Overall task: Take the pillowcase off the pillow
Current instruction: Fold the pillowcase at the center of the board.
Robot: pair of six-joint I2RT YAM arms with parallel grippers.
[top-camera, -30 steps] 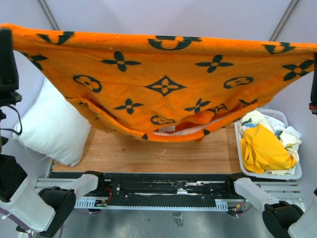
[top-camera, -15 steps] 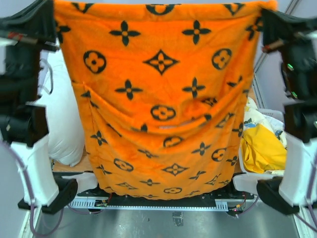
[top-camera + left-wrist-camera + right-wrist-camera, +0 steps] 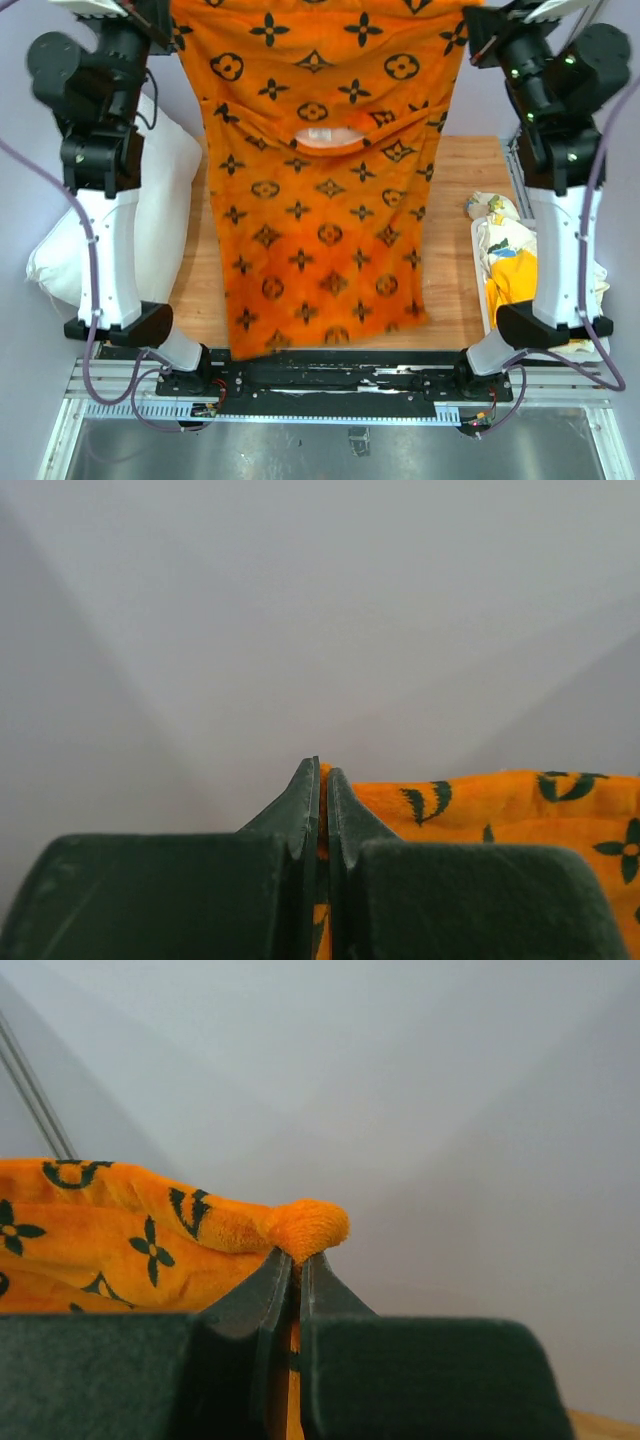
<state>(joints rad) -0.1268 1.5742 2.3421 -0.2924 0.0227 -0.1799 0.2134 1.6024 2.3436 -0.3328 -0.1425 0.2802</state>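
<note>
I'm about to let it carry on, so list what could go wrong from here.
The left gripper and right gripper each pinch only a thin corner edge of the pillowcase; its weight might pull a corner free. Its lower hem hangs down at the front rail, where it could snag when moved.

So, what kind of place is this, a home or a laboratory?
Probably a robot laboratory, not a home: left arm and right arm bolted on a metal rail, a wooden table, plain grey walls.
</note>
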